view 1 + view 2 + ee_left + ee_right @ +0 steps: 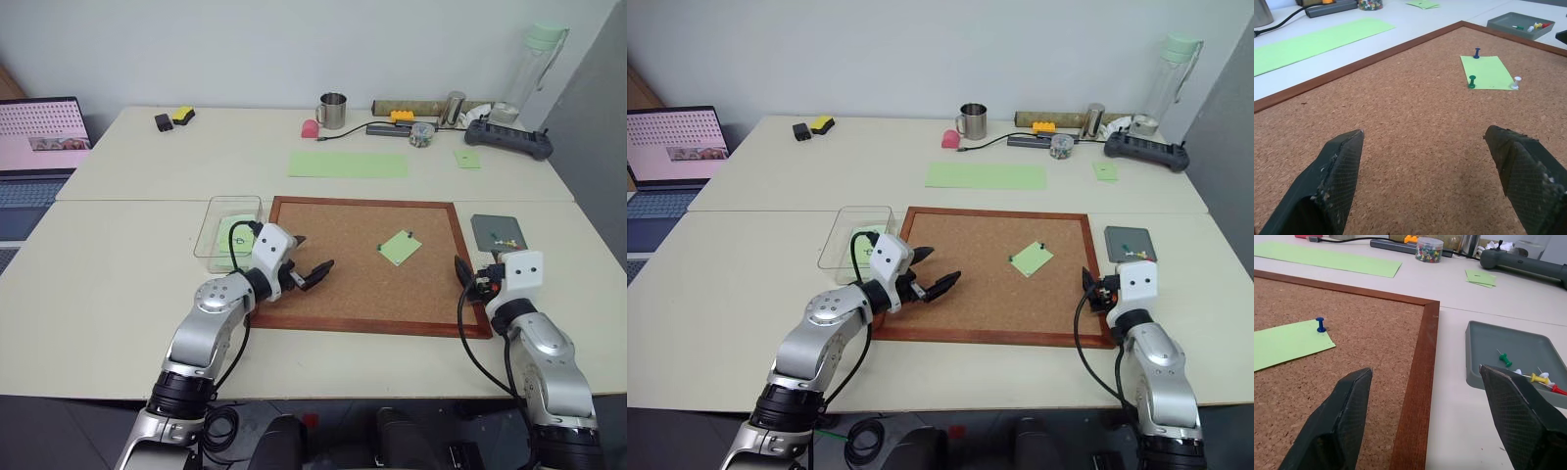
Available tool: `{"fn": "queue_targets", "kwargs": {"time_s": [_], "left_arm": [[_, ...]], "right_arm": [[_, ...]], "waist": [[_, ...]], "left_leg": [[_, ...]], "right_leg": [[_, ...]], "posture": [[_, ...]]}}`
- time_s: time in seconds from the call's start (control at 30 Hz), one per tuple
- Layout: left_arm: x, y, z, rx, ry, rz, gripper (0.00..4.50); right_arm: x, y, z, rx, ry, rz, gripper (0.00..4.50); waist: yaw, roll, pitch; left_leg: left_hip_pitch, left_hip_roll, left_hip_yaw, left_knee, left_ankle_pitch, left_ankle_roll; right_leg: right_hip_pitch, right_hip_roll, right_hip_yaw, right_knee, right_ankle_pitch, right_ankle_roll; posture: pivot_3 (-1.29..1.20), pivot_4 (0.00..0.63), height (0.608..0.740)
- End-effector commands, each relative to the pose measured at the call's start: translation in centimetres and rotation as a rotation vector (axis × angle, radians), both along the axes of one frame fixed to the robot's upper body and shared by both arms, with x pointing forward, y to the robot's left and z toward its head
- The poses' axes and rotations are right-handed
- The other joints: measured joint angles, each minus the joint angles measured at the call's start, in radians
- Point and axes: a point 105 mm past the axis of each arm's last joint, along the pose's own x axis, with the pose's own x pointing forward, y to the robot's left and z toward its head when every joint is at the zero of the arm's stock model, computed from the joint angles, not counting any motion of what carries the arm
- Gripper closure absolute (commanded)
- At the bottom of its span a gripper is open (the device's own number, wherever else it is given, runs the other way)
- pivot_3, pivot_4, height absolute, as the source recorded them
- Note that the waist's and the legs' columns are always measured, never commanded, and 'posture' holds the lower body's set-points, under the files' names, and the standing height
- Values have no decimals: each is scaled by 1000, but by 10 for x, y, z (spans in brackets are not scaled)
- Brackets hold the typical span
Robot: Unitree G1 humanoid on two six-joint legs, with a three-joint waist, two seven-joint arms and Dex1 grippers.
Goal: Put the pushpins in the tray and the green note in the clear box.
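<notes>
The green note (400, 247) lies right of centre on the cork board (333, 294), held by three pushpins: blue (1477, 52), green (1472, 82) and white (1516, 82). The grey tray (490, 227) sits just off the board's right edge and holds several more pushpins (1537, 378). The clear box (228, 225) stands at the board's left edge with a green paper inside. My left gripper (310, 257) hovers open over the board's left part, pointing toward the note. Open and holding nothing, my right gripper (1425, 368) straddles the board's right frame, near the tray.
Behind the board lie a long green paper sheet (348, 164), a metal mug (332, 110), a jar of pins (422, 134), a small green note (467, 158) and a black device (507, 137). A laptop (39, 137) stands at the far left.
</notes>
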Motion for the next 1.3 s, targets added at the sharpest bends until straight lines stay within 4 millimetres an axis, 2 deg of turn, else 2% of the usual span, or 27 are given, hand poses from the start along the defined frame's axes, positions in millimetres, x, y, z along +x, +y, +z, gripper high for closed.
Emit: {"fn": "queue_targets", "kwargs": {"time_s": [0.03,0.17,0.2,0.33,0.57,0.7,0.9,1.07,1.3], "left_arm": [[0,-6,22,-47,-70,-41,795],[-4,-14,17,-53,-50,-80,1552],[-4,-15,15,-55,-44,-80,1831],[-3,-20,9,-49,-38,-82,2348],[0,-31,-2,-43,-16,-112,3727],[-2,-39,-13,2,18,-154,4417],[-4,-35,-28,59,73,-187,4468],[-7,-33,-47,123,134,-196,4468],[-6,-35,-43,129,125,-193,4468]], "right_arm": [[5,7,20,-19,-72,40,843],[10,9,25,-15,-85,47,843],[14,14,29,-18,-94,65,843],[24,27,37,-29,-117,121,843],[49,56,45,30,-125,222,843],[59,60,41,26,-92,250,843],[71,73,31,18,-43,307,843],[76,76,20,23,-2,312,843],[81,84,6,25,51,344,843]], "waist": [[0,0,0],[0,0,0],[0,0,0],[-4,0,0],[-2,0,0],[-2,0,0],[-2,0,0],[-3,0,0],[-3,1,-1]], "left_leg": [[0,0,0,0,0,0],[0,0,0,0,0,0],[0,0,0,0,0,0],[0,0,1,0,0,0],[0,0,1,0,0,0],[0,0,0,0,0,0],[0,0,1,0,0,0],[0,0,1,0,0,0],[1,0,1,0,0,0]], "right_leg": [[0,0,0,0,0,0],[0,0,0,0,0,0],[0,0,0,0,0,0],[0,0,1,0,0,0],[0,0,0,0,0,0],[0,0,0,0,0,0],[0,0,0,0,0,0],[0,0,0,0,0,0],[0,0,1,0,0,0]], "posture": [[0,150,740],[0,150,740],[0,150,740],[0,150,740],[0,150,740],[0,150,740],[0,150,740],[0,150,740],[0,150,740]]}}
